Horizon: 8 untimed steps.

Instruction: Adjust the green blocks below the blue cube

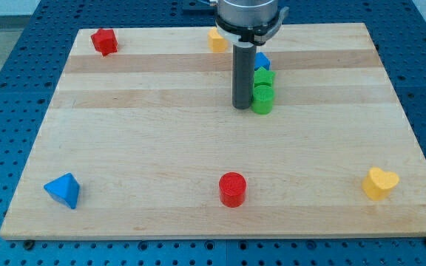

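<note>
Wooden board [161, 155] on blue pegboard [6, 66]

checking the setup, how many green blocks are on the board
2: a green block just below the blue cube, and a green cylinder below it, right of my tip. The rod might hide more.

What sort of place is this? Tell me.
Probably a robotics lab bench: a wooden board on a blue perforated table, small coloured blocks such as the green ones, with my tip just left of them.
</note>
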Each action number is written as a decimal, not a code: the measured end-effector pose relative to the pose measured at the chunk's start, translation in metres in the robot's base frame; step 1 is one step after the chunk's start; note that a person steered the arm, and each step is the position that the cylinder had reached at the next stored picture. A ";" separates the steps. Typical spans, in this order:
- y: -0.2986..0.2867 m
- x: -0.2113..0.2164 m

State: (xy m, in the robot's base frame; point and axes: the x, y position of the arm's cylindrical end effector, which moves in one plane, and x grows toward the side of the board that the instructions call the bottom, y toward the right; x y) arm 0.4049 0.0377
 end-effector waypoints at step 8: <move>0.051 0.012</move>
State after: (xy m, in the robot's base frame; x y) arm 0.4173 0.0886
